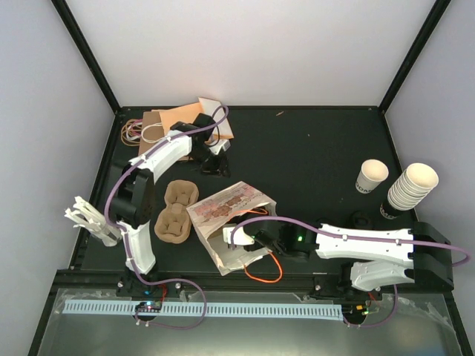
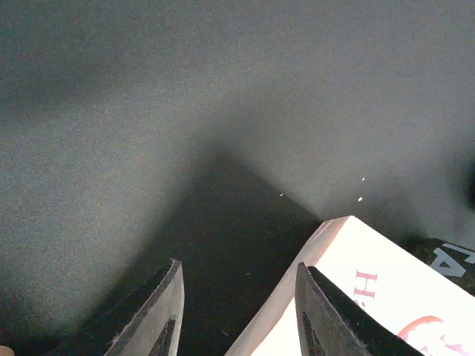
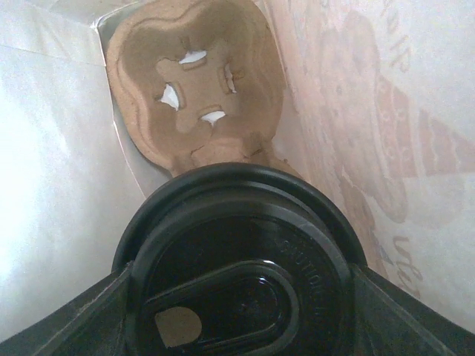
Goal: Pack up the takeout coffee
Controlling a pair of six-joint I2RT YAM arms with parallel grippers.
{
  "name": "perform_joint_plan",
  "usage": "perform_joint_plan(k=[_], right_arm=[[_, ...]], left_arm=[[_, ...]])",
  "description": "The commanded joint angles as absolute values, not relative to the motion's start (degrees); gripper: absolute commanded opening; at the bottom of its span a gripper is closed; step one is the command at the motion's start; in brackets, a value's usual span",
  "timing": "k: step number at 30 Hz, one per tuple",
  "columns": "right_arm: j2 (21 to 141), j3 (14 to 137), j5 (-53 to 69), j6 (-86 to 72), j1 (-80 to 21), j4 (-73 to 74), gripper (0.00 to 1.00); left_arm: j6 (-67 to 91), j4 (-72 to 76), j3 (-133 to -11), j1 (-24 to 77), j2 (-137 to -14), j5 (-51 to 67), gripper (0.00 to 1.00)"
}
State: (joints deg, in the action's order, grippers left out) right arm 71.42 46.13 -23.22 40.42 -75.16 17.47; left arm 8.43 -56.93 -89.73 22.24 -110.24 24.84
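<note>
A single cream-tan paper cup (image 1: pixel 371 176) with dark print stands open-topped at the back right, far from both grippers. My right gripper (image 1: pixel 242 248) reaches into the mouth of a white printed paper bag (image 1: pixel 230 209) that lies on its side. In the right wrist view my right gripper (image 3: pixel 241 297) is shut on a black lid (image 3: pixel 237 259); what is under the lid is hidden. A brown pulp cup tray (image 3: pixel 197 81) sits deeper in the bag. My left gripper (image 1: pixel 213 162) is open and empty just behind the bag; in the left wrist view it (image 2: pixel 237 271) is over the dark table beside a bag corner (image 2: pixel 371 297).
A tall stack of nested cream cups (image 1: pixel 412 185) stands at the right edge. One two-well pulp tray lies left of the bag. Brown paper and rubber bands (image 1: pixel 159 126) lie at the back left. A white rack (image 1: pixel 93 219) sits at the left edge. Orange cord handles loop from the bag.
</note>
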Motion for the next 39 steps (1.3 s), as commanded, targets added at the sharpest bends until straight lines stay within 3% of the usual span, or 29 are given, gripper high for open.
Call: perform_joint_plan(k=[1,39], right_arm=[[71.6,45.7,-23.3,40.6,-75.3,15.0,0.53],[76.7,44.8,-27.0,42.3,-75.3,9.7,0.53]], left_arm=[[6.9,-55.9,-89.2,22.6,-111.4,25.8,0.44],[3.4,-55.4,-87.2,22.8,-119.1,39.4,0.36]])
